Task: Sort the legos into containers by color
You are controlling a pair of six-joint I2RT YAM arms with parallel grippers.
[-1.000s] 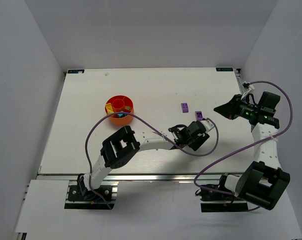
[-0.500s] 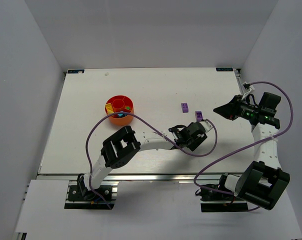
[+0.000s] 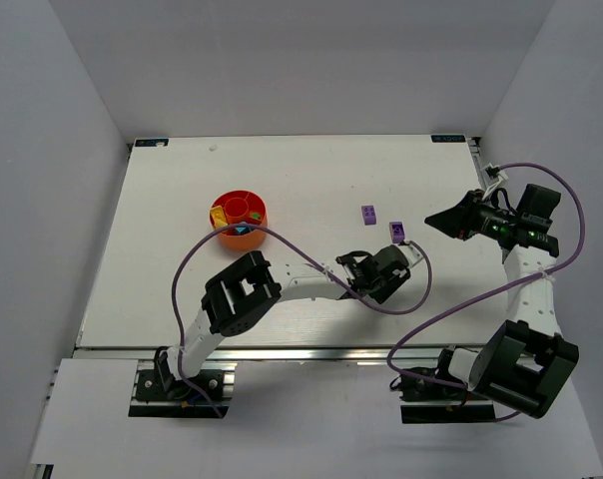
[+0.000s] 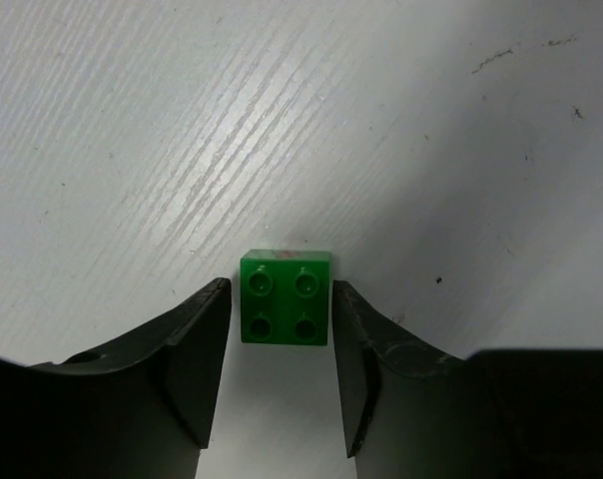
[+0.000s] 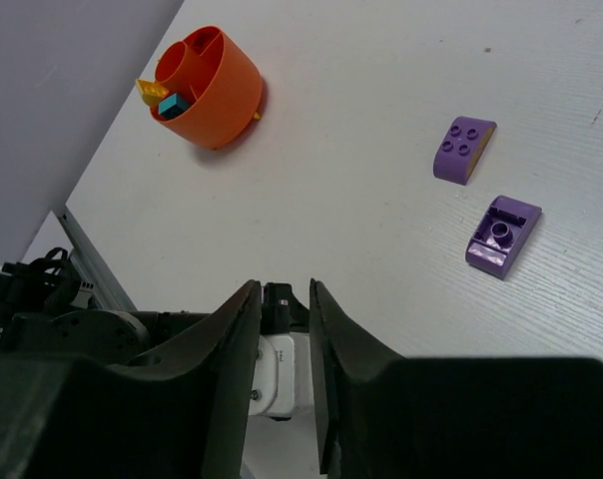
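A small green lego (image 4: 286, 296) lies studs-up on the white table, between the fingertips of my left gripper (image 4: 281, 299). A thin gap shows on each side of it, so the gripper is open and close around it. In the top view the left gripper (image 3: 357, 261) is low at mid-table. Two purple legos (image 3: 368, 213) (image 3: 397, 231) lie just beyond it, also seen as a studs-up piece (image 5: 463, 151) and an overturned one (image 5: 503, 235). The orange dish (image 3: 239, 218) (image 5: 207, 90) holds yellow and teal pieces. My right gripper (image 3: 436, 218) (image 5: 284, 289) hovers open and holds nothing.
The left arm's purple cable (image 3: 197, 249) loops across the table near the dish. The left arm's white and black wrist (image 5: 282, 349) shows below the right gripper's fingers. Grey walls enclose the table on three sides.
The left jaws have narrowed around the green lego. The right jaws have parted a little. Both arms have barely moved.
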